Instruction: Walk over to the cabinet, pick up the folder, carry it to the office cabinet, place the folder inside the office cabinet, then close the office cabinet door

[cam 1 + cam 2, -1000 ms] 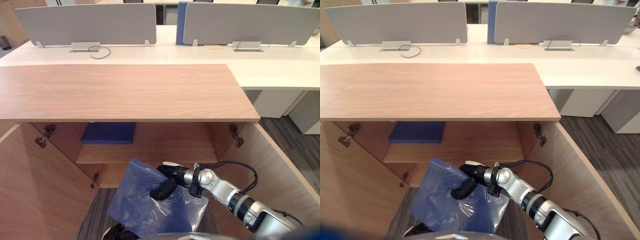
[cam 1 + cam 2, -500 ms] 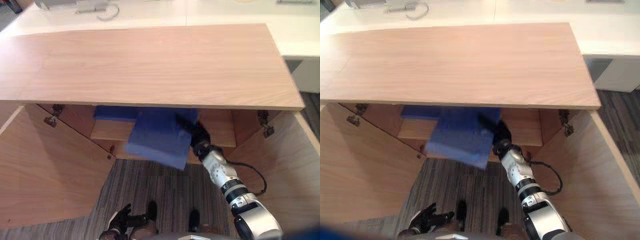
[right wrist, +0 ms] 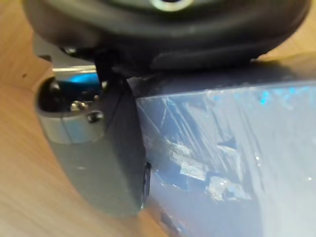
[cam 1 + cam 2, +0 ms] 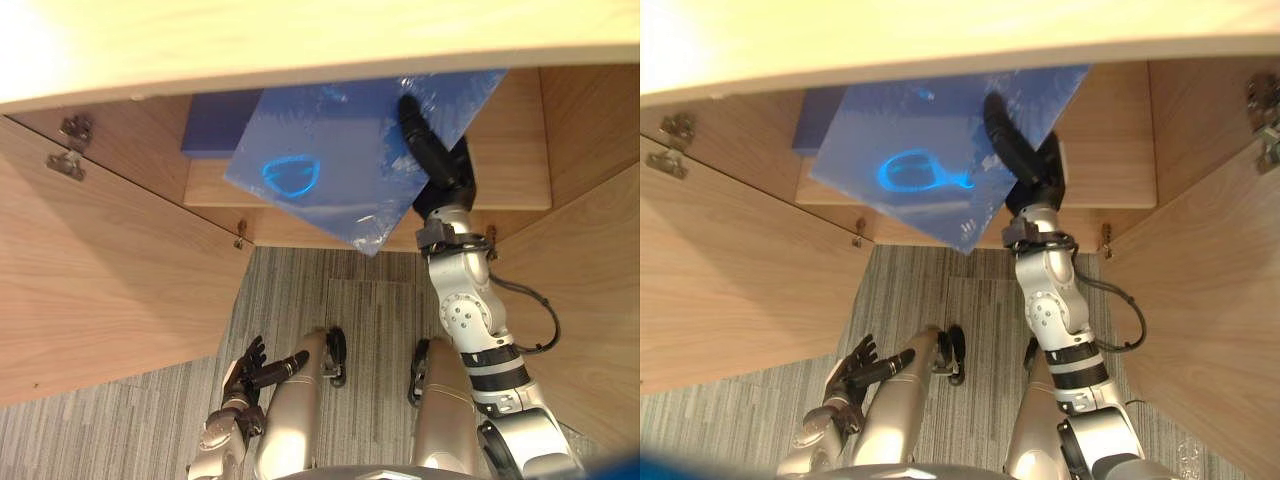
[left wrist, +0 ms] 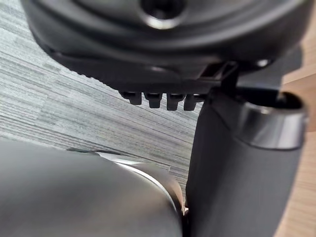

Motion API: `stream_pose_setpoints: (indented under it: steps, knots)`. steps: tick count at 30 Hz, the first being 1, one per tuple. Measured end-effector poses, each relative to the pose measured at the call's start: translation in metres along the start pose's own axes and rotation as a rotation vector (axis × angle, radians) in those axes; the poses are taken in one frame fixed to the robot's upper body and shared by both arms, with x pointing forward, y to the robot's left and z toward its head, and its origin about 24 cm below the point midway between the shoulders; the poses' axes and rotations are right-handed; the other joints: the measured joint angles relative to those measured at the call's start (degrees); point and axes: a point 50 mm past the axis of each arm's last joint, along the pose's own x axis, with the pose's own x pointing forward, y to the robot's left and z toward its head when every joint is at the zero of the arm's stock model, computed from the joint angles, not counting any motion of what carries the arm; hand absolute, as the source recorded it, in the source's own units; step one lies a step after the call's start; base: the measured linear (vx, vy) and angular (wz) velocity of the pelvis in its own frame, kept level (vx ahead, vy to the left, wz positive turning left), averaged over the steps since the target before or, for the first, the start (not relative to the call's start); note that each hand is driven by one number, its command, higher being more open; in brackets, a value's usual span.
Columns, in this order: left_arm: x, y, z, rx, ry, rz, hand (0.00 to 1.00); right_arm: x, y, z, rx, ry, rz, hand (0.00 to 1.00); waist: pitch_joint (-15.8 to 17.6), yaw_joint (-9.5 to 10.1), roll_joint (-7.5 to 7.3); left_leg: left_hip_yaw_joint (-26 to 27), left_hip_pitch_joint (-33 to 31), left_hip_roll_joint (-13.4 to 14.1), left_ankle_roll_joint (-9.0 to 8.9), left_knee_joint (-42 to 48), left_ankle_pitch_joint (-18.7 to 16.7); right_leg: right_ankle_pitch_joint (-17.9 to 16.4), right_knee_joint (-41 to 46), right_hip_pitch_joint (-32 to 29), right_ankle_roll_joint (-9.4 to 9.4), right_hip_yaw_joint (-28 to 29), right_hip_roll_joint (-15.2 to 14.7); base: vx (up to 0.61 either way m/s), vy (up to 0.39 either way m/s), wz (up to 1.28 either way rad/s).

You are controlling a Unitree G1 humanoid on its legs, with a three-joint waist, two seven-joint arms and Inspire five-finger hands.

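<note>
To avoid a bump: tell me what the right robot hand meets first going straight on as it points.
Probably the back wall of the cabinet, hidden under its top. The right robot hand, pinching the blue folder, points inward above the shelf, right of the dark blue item; depth is unclear.

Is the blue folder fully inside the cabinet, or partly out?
Partly out. The right hand holds the folder tilted over the shelf; its lower corner juts past the shelf edge, above the carpet.

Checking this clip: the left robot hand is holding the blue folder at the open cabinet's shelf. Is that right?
Not quite: it is the right robot hand that holds the blue folder at the open cabinet's shelf. The left eye view shows this; the left robot hand hangs open near the carpet.
</note>
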Motion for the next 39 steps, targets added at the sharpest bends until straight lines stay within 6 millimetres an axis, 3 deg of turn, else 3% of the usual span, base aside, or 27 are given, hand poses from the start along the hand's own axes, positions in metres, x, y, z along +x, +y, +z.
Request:
stream_pose_setpoints:
  steps: [4,8,10,12,15,20,21,27,33,39]
  knots:
    - [0.008,-0.006,0.016,-0.015,-0.045,-0.002,1.0,0.016,0.004,0.025,-0.014,-0.108,-0.022,0.0,0.9,0.19,-0.28,1.1,-4.3,0.0,0.42,4.4,-1.4,-0.9,4.2,-4.8,0.48,2.0,-0.3,-0.05,0.057,-0.05]
    - [0.012,-0.011,0.03,-0.035,-0.077,0.013,1.0,0.037,0.017,0.057,-0.145,-0.255,-0.092,0.0,1.9,0.23,-0.3,1.8,-7.2,0.0,0.59,6.9,-1.9,-1.3,6.7,-8.2,0.68,3.2,-0.4,0.0,0.016,-0.02]
    - [0.012,-0.017,0.035,-0.032,-0.087,0.001,1.0,0.056,0.028,0.076,-0.146,-0.317,-0.117,0.0,2.4,0.28,-0.2,1.8,-7.7,0.1,0.61,7.3,-2.0,-1.3,7.1,-8.7,0.71,3.3,-0.4,0.0,0.0,0.0]
    - [0.01,-0.024,0.035,-0.026,-0.087,-0.027,1.0,0.074,0.028,0.081,-0.119,-0.305,-0.153,0.0,2.4,0.37,-0.19,1.8,-7.6,0.1,0.61,7.4,-2.0,-1.3,7.1,-8.6,0.71,3.3,-0.5,0.0,0.0,0.0]
    - [0.005,-0.036,0.036,-0.015,-0.093,-0.088,1.0,0.099,0.022,0.091,0.123,-0.256,-0.216,0.0,2.3,1.35,-0.02,1.6,-7.5,0.0,0.61,7.4,-2.0,-1.3,7.1,-8.3,0.69,3.0,-0.5,0.01,-0.012,0.02]
    - [0.002,-0.043,0.033,-0.008,-0.058,-0.129,1.0,0.112,-0.003,0.101,0.577,-0.242,-0.314,0.0,2.1,2.88,1.15,0.2,-7.4,-0.4,0.57,7.5,-1.9,-1.7,6.7,-7.0,0.5,1.4,-1.2,0.04,-0.038,0.12]
    - [0.001,-0.044,0.033,-0.001,-0.056,-0.142,1.0,0.114,-0.011,0.101,0.649,-0.24,-0.35,1.0,2.0,3.07,1.34,0.0,-7.4,-0.6,0.56,7.5,-1.9,-1.8,6.7,-6.8,0.41,1.0,-1.5,0.03,-0.033,0.15]
    - [-0.004,-0.048,0.029,0.02,-0.041,-0.158,1.0,0.12,-0.026,0.098,0.854,-0.239,-0.444,1.0,1.4,3.52,2.46,-0.5,-8.0,-1.0,0.58,7.6,-1.9,-2.0,6.7,-6.7,0.24,0.1,-2.2,0.03,-0.026,0.07]
    - [-0.008,-0.052,0.027,0.061,-0.035,-0.198,1.0,0.123,-0.025,0.109,0.906,-0.288,-0.466,1.0,0.6,5.05,3.57,-0.9,-8.3,-1.1,0.46,7.6,-1.8,-2.1,6.7,-6.7,-0.01,-0.4,-2.2,0.02,-0.032,0.03]
    - [-0.01,-0.051,0.026,0.06,-0.036,-0.2,1.0,0.121,-0.033,0.105,0.934,-0.282,-0.519,1.0,0.6,5.16,3.82,-1.0,-8.3,-1.1,0.44,7.5,-1.8,-2.1,6.6,-6.7,-0.02,-0.5,-2.3,0.01,-0.017,0.0]
